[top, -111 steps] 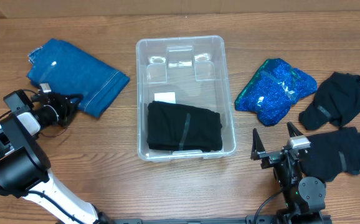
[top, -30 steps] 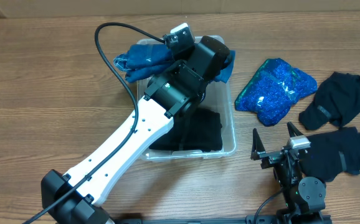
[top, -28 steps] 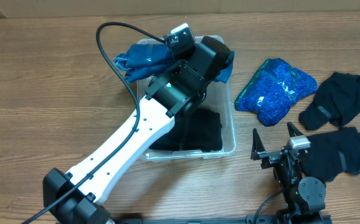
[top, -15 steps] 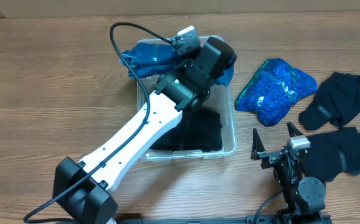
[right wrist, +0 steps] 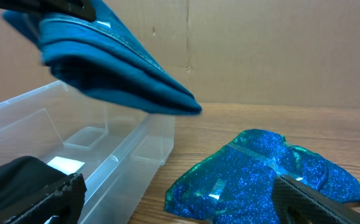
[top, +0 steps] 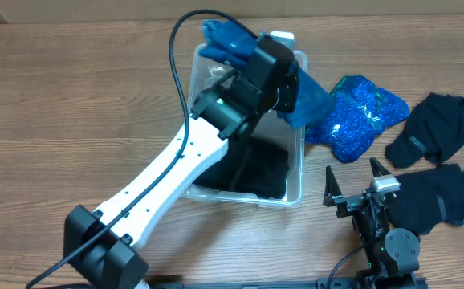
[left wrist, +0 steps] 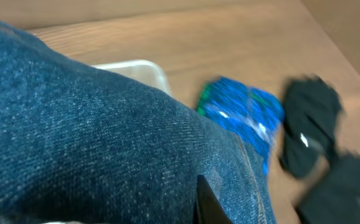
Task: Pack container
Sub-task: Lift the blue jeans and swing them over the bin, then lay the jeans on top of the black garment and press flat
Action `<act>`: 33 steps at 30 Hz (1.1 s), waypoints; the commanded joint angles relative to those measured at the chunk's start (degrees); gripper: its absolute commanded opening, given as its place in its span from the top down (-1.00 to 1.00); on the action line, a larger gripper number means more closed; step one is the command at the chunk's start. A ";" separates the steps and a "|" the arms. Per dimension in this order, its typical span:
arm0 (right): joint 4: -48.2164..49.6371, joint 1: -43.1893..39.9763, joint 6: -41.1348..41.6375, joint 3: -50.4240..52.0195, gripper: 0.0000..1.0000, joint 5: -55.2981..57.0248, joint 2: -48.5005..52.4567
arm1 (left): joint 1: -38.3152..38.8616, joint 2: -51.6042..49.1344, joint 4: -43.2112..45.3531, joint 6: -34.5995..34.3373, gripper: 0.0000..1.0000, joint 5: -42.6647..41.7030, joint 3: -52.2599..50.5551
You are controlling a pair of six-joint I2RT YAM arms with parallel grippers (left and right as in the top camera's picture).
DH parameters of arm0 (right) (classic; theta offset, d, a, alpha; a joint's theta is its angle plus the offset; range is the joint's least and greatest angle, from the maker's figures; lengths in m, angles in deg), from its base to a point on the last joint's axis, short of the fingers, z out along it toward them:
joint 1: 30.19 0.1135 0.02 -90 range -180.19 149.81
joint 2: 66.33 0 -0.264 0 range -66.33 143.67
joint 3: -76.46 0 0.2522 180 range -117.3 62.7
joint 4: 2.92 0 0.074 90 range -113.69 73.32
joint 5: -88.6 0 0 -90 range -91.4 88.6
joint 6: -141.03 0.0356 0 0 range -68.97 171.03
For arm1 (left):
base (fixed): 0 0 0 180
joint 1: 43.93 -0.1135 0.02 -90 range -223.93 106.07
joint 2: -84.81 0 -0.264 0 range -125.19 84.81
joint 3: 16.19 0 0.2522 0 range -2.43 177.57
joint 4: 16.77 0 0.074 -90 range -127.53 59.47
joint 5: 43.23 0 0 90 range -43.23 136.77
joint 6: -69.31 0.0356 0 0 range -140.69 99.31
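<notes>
The clear plastic container point(top: 297, 172) stands mid-table with a folded black garment point(top: 256, 172) in its near end. It also shows in the right wrist view point(right wrist: 114, 146). My left gripper point(top: 290, 92) is over the container's far right corner, shut on a blue denim garment point(top: 311, 100) that drapes over the right rim. The denim covers the lower left of the left wrist view point(left wrist: 93, 137), with one black fingertip point(left wrist: 206, 204) showing. It hangs above the container in the right wrist view point(right wrist: 111, 68). My right gripper point(top: 354, 185) is open and empty near the front edge.
A blue glitter garment point(top: 360, 112) lies right of the container and shows between my right fingers point(right wrist: 261, 168). Two black garments point(top: 433, 128) point(top: 437, 197) lie at the far right. The left arm's black cable point(top: 180, 56) arcs over the container's left side.
My left arm has carried the denim from the left of the table to the container and on rightward over its right rim. The container has shifted slightly right. The right arm has not moved.
</notes>
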 commanded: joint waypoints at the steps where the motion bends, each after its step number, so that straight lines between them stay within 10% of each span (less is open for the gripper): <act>1: 0.37 0.00 -0.20 0.57 -1.00 0.55 -0.15 | -3.15 8.98 0.98 16.57 0.92 -13.57 4.63; 7: 0.39 0.00 -0.20 0.57 -1.00 0.55 -0.15 | -8.33 12.17 -4.55 30.03 0.92 -20.04 4.63; 17: 0.37 0.00 -0.20 0.57 -1.00 0.55 -0.15 | -30.38 6.10 -17.77 58.90 0.92 -77.85 4.42; 23: 0.37 0.00 -0.20 0.57 -1.00 0.55 -0.15 | -31.47 -3.39 -38.01 81.92 0.92 -80.63 4.42; 33: 0.37 0.00 -0.20 0.57 -1.00 0.55 -0.15 | -31.32 -11.10 -34.67 83.71 0.92 -80.32 4.42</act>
